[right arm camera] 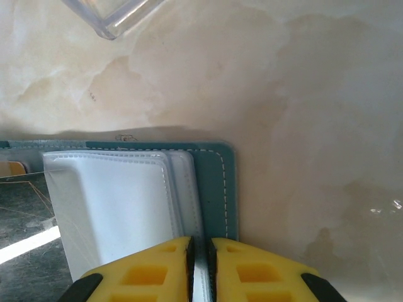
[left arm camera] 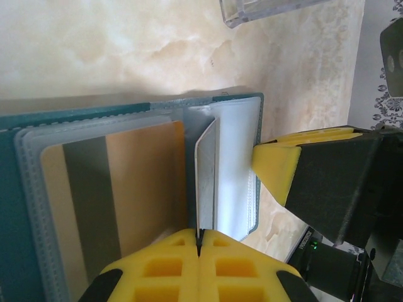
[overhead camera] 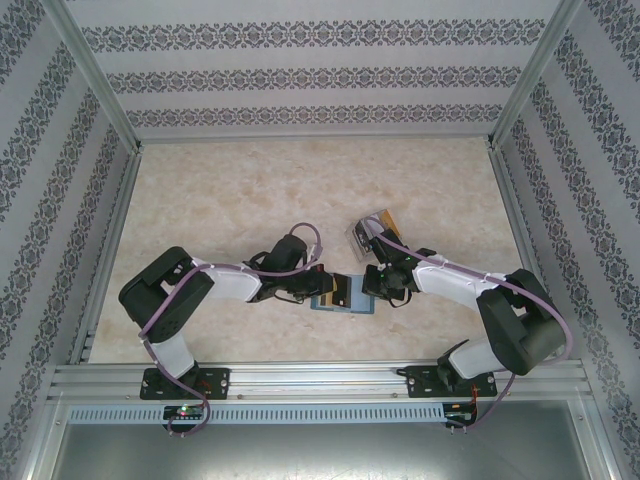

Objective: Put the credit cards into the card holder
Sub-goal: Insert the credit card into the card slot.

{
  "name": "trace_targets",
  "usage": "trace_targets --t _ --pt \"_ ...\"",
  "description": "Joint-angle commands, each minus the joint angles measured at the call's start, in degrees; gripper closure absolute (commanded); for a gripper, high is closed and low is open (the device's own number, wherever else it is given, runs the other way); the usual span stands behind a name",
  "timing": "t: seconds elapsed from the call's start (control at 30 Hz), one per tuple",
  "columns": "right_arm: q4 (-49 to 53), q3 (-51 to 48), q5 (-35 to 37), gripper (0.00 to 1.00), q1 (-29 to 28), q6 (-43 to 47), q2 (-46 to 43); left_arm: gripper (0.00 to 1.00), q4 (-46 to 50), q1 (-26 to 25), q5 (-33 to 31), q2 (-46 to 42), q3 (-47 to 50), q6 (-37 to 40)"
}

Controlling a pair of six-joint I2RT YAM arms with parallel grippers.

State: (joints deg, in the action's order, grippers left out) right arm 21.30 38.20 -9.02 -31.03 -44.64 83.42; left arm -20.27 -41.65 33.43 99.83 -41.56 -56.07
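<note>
The teal card holder (overhead camera: 340,293) lies open on the table between both arms. Its left sleeve holds a yellow-orange credit card (left arm camera: 145,189) with a grey stripe. My left gripper (left arm camera: 199,238) is shut on a dark card, holding it upright on edge. My right gripper (right arm camera: 200,255) is partly open at the outer sleeve edge next to the teal cover (right arm camera: 217,182); its yellow fingertip (left arm camera: 277,167) shows in the left wrist view beside the holder's right edge. The white sleeves (right arm camera: 113,201) on the right look empty.
A clear plastic box (overhead camera: 368,228) with more cards stands just beyond the card holder; its corner (right arm camera: 107,16) is close ahead of the right gripper. Patterned walls and metal rails enclose the marble table (overhead camera: 250,190).
</note>
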Motion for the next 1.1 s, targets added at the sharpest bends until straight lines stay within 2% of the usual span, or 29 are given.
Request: trace_targets --t 0.0,0.27,0.5,0.93,1.07 --pt "-0.42 -1.98 3.69 0.83 -1.01 -0.35 4.03 1.0 2.55 -0.98 1.54 2.29 -0.89 1.14" --pt "-1.0 -2.42 2.81 0.83 -1.22 -0.97 2.98 1.0 -1.18 -2.29 0.89 5.26 -2.84 -2.29" --pt "-1.24 -2.85 2.6 0.83 -1.22 -1.5 1.84 0.93 -0.73 -4.13 0.16 7.01 -5.43 -2.77" --pt "-0.95 -3.21 2.84 0.83 -1.23 -2.18 0.54 0.84 3.6 -5.81 -2.64 7.2 -7.58 -2.24" --pt "-0.78 -3.13 3.32 0.82 -1.14 -2.2 0.14 0.76 7.96 -5.81 -5.67 5.1 -7.21 -1.39"
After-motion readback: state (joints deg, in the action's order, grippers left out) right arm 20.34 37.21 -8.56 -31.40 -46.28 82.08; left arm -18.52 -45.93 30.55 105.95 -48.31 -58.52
